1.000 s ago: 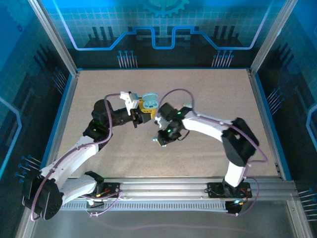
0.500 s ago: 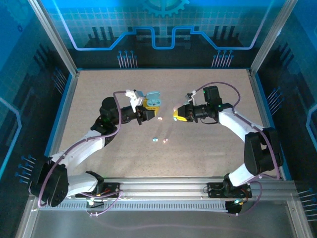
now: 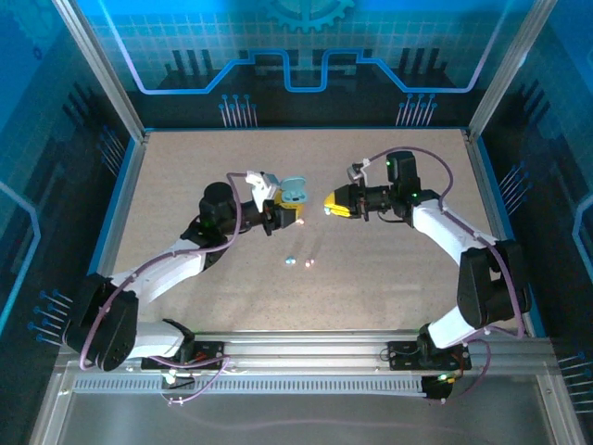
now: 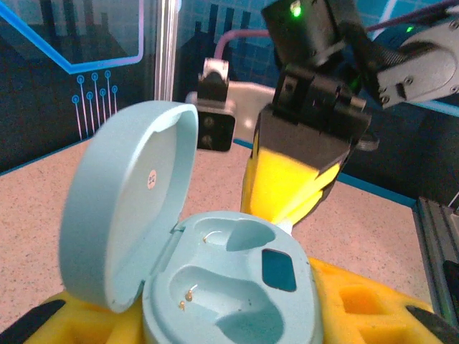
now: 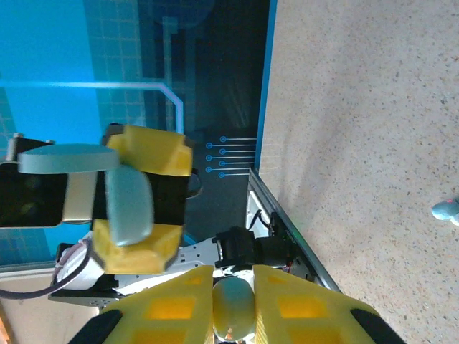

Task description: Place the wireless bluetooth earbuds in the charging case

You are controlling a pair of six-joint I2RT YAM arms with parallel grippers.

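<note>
The charging case (image 4: 237,301) is a smooth, matte, pebble-shaped shell in light teal, hinged open. Its domed lid (image 4: 122,215) stands up on the left. The base shows two rounded wells with small gold contacts and a dark glossy oval window (image 4: 278,269). The left jaws are clenched on the base of the case, with blocky yellow pads (image 4: 380,287) pressed against either side. They hold it raised above the bench (image 3: 398,278), a flat, speckled, sandy-pink surface.

The right jaws are drawn in narrow and grasp a pale earbud (image 5: 233,304), a tiny, smooth, egg-shaped piece pinched between two yellow fingers (image 5: 301,308). In the left wrist view those fingers taper to a wedge (image 4: 294,179) just beyond the far rim of the case. They do not touch it. From above, the two sets of jaws face each other near the middle of the bench, with a small gap between them.

A teal earbud (image 3: 290,261) and a pink earbud (image 3: 309,262) lie loose side by side on the bench. They sit nearer the arm bases than the case, below the gap between the jaws
</note>
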